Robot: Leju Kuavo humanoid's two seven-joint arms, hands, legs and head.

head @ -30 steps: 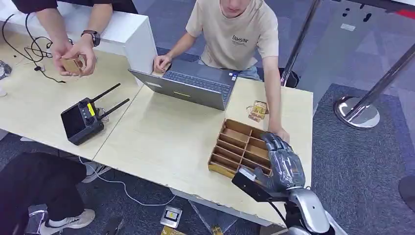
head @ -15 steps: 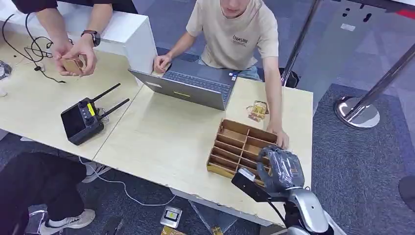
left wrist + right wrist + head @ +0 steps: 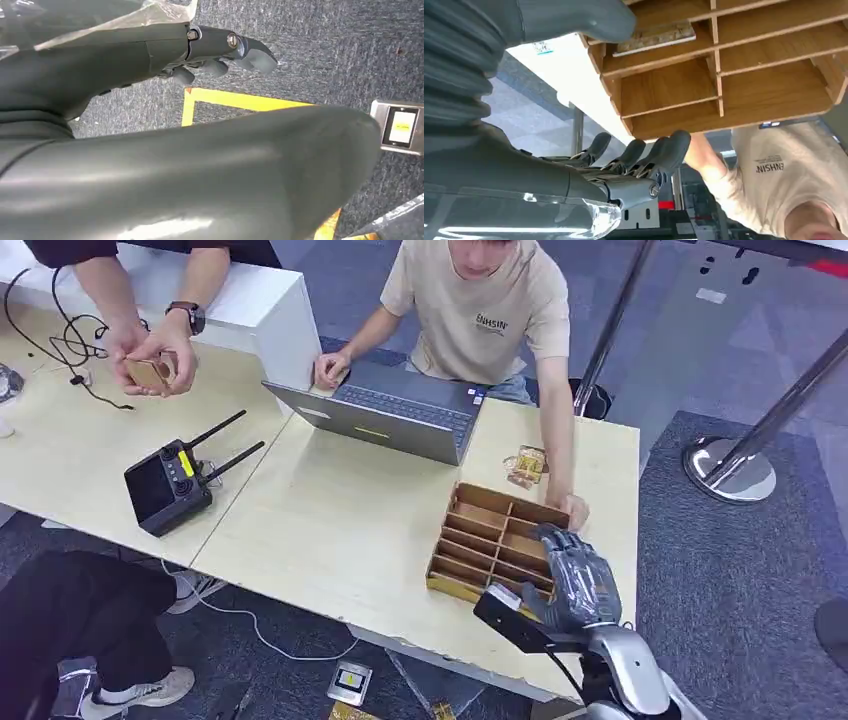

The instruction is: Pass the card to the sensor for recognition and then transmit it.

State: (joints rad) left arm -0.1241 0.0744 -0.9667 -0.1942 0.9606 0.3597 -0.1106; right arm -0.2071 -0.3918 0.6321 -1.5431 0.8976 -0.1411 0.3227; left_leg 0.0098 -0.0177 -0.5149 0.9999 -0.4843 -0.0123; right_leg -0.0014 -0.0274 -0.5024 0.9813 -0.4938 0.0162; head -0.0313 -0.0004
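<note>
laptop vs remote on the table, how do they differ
The laptop is grey, flat and open, with a person's hand at its keyboard. The remote is black and chunky, has two antennas and a yellow patch, and nobody touches it. The laptop is clearly larger. Both rest on the light wooden table.

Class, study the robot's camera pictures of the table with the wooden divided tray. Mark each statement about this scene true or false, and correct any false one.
1. The robot's right hand is over the wooden divided tray. True.
2. The open laptop stands in front of the person in the beige T-shirt. True.
3. The black remote controller lies inside the tray. False: it lies on the table, well away from the tray.
4. The right hand holds a card. False: its fingers are spread with nothing between them.
5. A person's hand rests at the tray's far corner. True.
</note>
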